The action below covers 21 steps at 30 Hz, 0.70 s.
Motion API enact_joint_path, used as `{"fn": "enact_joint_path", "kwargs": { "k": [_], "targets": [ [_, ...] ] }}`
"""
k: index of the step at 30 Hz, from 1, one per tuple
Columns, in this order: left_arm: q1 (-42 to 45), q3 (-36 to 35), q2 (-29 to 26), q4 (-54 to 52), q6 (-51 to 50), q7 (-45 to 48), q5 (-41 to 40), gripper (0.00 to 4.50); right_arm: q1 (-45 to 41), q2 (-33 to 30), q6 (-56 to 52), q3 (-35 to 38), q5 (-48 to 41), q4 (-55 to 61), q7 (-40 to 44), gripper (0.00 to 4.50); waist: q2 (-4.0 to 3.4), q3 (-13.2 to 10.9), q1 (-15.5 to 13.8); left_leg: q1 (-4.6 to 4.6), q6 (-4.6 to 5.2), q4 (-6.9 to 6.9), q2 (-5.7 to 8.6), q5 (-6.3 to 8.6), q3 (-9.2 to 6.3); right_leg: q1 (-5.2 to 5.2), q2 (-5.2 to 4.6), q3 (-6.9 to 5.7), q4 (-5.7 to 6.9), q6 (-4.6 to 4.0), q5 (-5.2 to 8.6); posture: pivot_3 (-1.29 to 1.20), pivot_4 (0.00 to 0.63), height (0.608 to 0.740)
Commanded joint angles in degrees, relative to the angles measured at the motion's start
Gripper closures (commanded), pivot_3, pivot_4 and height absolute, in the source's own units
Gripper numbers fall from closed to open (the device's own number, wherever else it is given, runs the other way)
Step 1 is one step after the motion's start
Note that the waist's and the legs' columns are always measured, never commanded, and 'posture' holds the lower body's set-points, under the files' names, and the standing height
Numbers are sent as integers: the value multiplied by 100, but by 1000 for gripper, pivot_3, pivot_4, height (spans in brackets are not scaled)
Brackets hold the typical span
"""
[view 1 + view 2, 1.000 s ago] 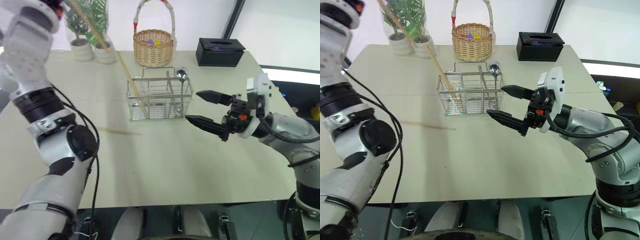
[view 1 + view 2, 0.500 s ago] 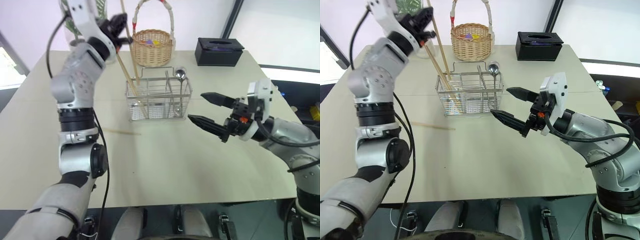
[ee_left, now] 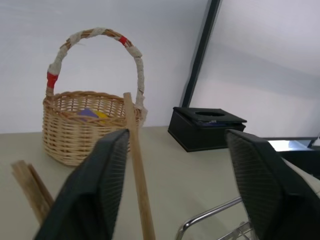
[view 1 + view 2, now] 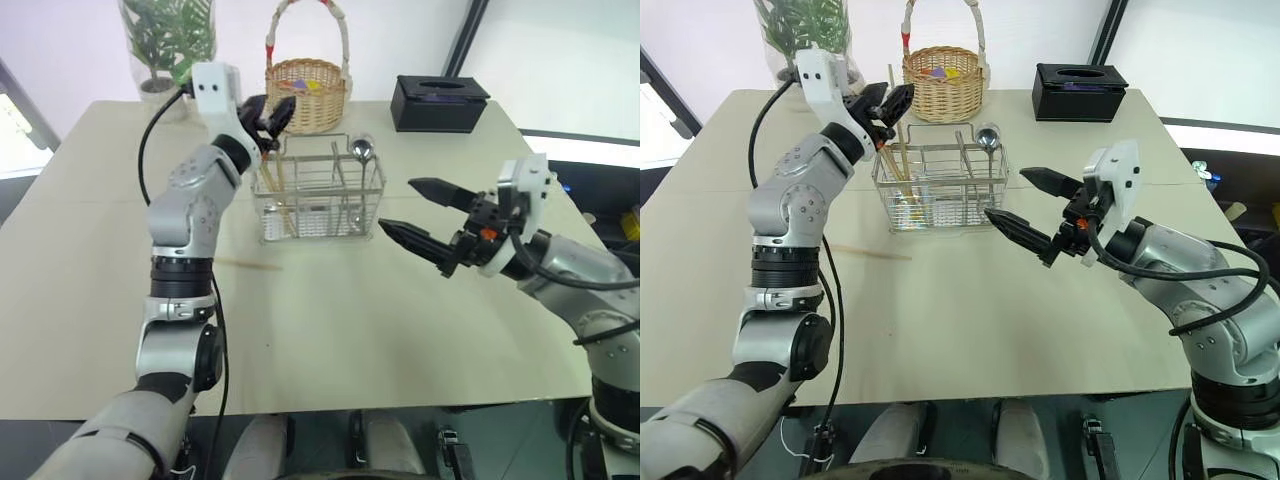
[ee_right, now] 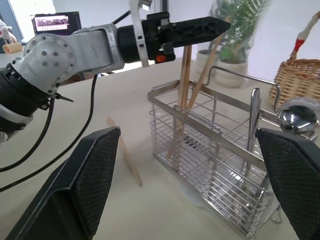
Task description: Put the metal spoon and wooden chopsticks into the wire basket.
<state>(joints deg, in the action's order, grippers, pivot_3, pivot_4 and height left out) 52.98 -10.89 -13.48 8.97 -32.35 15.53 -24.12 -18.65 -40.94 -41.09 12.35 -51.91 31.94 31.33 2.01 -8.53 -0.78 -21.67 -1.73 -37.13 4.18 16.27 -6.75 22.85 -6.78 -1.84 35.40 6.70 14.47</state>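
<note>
The wire basket [image 4: 320, 214] stands mid-table. The metal spoon [image 4: 362, 150] is upright in its right end. Wooden chopsticks [image 4: 272, 186] lean in its left end. My left gripper [image 4: 270, 112] hovers open just over that end, and one chopstick [image 3: 136, 170] stands loose between its fingers [image 3: 95, 190]. Another chopstick [image 4: 245, 264] lies flat on the table, in front of the basket to its left. My right gripper [image 4: 397, 205] is open and empty to the right of the basket, pointing at it.
A round wicker basket [image 4: 306, 92] with a hoop handle stands behind the wire basket. A black box [image 4: 440, 103] is at the back right, and a potted plant [image 4: 170, 40] at the back left. The table's front edge [image 4: 400, 408] runs near me.
My left arm swung down and to the right, lowering a chopstick into the basket's left end. Its gripper then opened off the stick. The right gripper stayed put.
</note>
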Motion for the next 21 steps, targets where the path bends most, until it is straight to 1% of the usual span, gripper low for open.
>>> {"fn": "enact_joint_path", "kwargs": {
  "k": [1, 5, 8, 11, 13, 15, 17, 21],
  "targets": [
    [543, -481, -311, -361, -343, -240, -310, 538, -144, 35, 129, 84, 62, -42, 27, 0, -1, -1, -1, 0, 0, 0, 0, 0, -1, 0, 0, -1, 0, 0, 0, 0, 150, 663],
    [1130, -1170, -588, -399, -998, -1010, -675, 538, -228, 56, 138, 12, 100, -129, 87, 0, -2, -1, 3, 0, 0, 1, 0, 0, -1, 2, 4, -1, 1, 0, 0, 0, 150, 663],
    [1476, -1637, -724, -167, -1548, -2226, -422, 538, -311, 102, 154, -58, 160, -207, 162, 0, -3, -1, 1, 9, 1, 3, 2, 1, 0, -5, 4, -1, 1, 2, 0, 0, 150, 663],
    [1495, -2171, -730, 102, -2601, -3875, 195, 538, -380, 175, 204, -151, 246, -278, 242, 0, -10, 4, 2, 23, 2, 5, 3, 2, 0, -17, 5, -2, 3, 3, 1, 0, 150, 663],
    [1460, -2726, -527, 101, -3219, -4657, 338, 538, -413, 229, 215, -195, 283, -290, 263, 0, -8, 3, 1, 26, 2, 4, 3, 1, -1, -17, 7, -1, 8, 6, 0, 0, 150, 663],
    [1398, -3199, -253, 5, -3763, -5165, 465, 538, -428, 269, 221, -224, 300, -294, 278, 0, -1, 2, -12, 24, 1, 1, 3, 1, -2, -13, 10, -1, 15, 7, -1, 0, 150, 663],
    [1347, -3615, 31, -108, -4237, -5540, 624, 538, -429, 309, 213, -243, 317, -286, 291, 0, 11, 0, -32, 20, -5, -3, 4, -2, -6, -11, 9, -2, 20, 7, -1, 0, 150, 663],
    [1262, -4068, 404, -230, -4614, -5925, 955, 538, -428, 398, 181, -275, 353, -263, 303, 0, 22, -3, -32, 16, -29, -4, 7, -14, -6, -9, 5, -2, 20, 7, -2, 0, 150, 663]
  ]
}}
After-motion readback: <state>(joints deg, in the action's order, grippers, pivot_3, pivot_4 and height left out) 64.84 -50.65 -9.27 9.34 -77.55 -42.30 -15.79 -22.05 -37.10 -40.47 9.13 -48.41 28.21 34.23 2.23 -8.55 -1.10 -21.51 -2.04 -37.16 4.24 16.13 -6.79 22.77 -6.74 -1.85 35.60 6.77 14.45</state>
